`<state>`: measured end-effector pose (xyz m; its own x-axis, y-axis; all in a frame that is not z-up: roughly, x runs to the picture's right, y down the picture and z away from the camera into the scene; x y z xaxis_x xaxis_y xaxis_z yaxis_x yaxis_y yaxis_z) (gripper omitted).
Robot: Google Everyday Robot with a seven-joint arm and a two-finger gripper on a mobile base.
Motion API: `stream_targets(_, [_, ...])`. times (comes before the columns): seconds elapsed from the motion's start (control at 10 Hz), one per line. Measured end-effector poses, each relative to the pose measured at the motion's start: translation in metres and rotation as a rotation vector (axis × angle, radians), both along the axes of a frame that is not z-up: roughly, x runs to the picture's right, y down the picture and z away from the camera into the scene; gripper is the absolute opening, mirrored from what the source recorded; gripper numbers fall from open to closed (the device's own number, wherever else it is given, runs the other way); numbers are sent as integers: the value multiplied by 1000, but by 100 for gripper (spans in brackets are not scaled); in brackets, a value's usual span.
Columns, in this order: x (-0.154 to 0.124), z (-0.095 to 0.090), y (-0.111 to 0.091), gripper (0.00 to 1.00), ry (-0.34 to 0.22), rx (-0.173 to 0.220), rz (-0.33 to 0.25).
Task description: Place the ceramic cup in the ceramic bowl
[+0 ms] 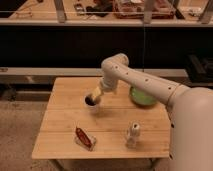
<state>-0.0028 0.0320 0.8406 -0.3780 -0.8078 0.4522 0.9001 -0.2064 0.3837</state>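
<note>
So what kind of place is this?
Probably a robot testing lab: the gripper is at a cup on a small wooden table with a green bowl, and a cluttered workbench stands behind.

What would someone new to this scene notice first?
The big white robot arm reaches in from the right over the wooden table, with its gripper at the ceramic cup, near the middle of the table towards the back. The green ceramic bowl sits at the right rear, partly behind the arm. Near the front edge are a red packet and a small white bottle.
</note>
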Motion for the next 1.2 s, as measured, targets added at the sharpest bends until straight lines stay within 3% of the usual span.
stream_targets(1.0, [11,16,0,80,64,-14,35])
stream_targets(1.2, [11,18,0,75,68,-14,35])
